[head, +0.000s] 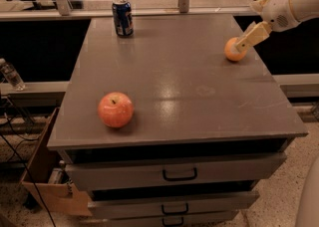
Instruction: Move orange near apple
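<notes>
The orange sits on the grey cabinet top near its far right edge. The red-pink apple sits at the front left of the same top, far from the orange. My gripper comes in from the upper right on a white arm, and its tan tip lies over the orange's upper right side. I cannot tell whether it holds the orange.
A blue soda can stands at the far left of the top. Drawers with handles are below the front edge. A plastic bottle and a cardboard box are off to the left.
</notes>
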`<state>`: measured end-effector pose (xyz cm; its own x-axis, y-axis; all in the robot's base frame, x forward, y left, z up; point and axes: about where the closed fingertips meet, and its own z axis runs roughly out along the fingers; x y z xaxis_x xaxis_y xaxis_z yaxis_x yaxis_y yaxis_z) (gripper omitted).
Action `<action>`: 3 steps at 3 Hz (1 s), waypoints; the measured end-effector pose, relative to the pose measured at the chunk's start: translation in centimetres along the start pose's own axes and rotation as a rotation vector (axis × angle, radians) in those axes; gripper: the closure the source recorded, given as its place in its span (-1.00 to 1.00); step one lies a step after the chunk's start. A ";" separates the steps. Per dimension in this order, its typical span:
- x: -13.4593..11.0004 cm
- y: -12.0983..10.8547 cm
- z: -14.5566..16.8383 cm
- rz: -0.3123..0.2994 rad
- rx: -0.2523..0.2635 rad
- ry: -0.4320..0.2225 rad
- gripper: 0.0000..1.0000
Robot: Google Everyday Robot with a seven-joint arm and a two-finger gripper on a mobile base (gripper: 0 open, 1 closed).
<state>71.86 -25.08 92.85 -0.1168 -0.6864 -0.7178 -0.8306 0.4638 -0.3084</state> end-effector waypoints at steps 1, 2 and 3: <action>1.3 -2.5 2.0 0.061 0.046 -0.014 -1.00; 2.8 -3.7 3.0 0.124 0.061 -0.011 -1.00; 3.6 -3.5 3.7 0.157 0.043 -0.001 -1.00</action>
<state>76.41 -27.10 89.04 -0.2427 -0.6031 -0.7598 -0.7780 0.5889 -0.2189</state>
